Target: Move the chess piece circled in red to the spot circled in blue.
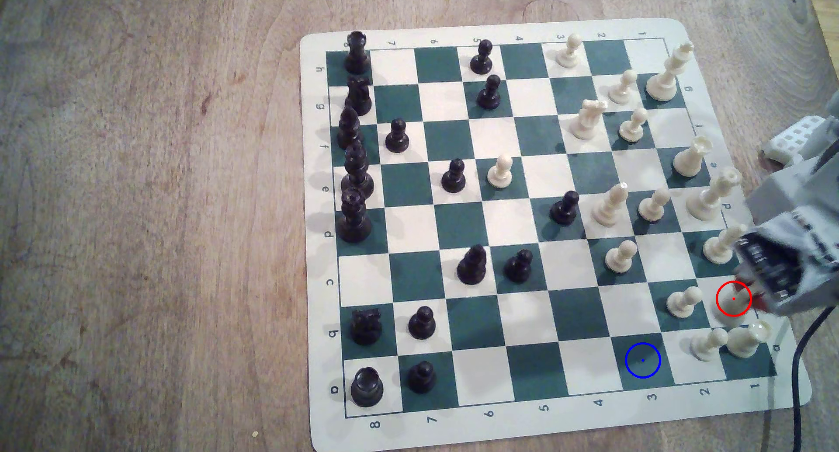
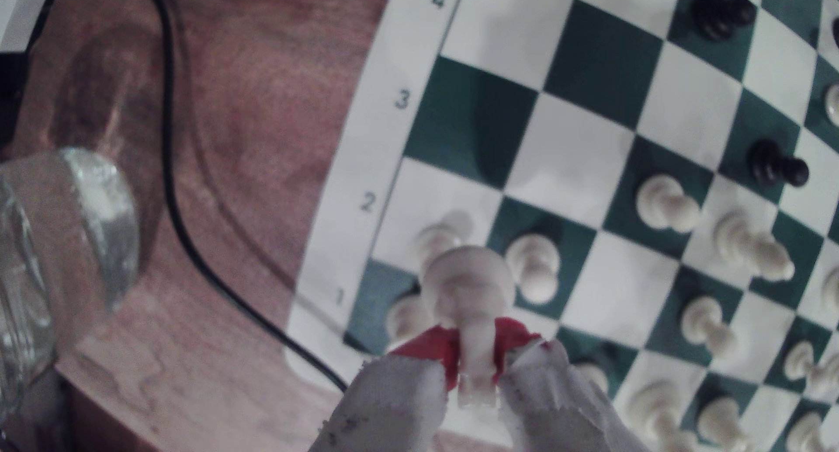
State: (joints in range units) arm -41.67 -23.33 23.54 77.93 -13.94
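Note:
The chess piece circled in red [image 1: 727, 305] is a cream piece near the board's right edge in the exterior view, mostly hidden under my gripper [image 1: 750, 297]. Its base shows inside the red ring over a white square. In the wrist view my gripper [image 2: 475, 350] is shut on the piece [image 2: 467, 279], with the red-tipped fingers [image 2: 431, 347] clamping its narrow stem above the wide round base. The base is clear of the board. The spot circled in blue [image 1: 642, 360] is a bare dark green square by the numeral 3, to the left of and nearer than the piece in the exterior view.
Cream pawns [image 1: 683, 301] [image 1: 706, 344] and a cream rook [image 1: 747, 339] crowd close around the held piece. A taller cream piece [image 1: 722, 244] stands just behind the gripper. A black cable [image 1: 799, 352] runs off the board's right edge. A glass jar [image 2: 68, 234] stands on the wooden table.

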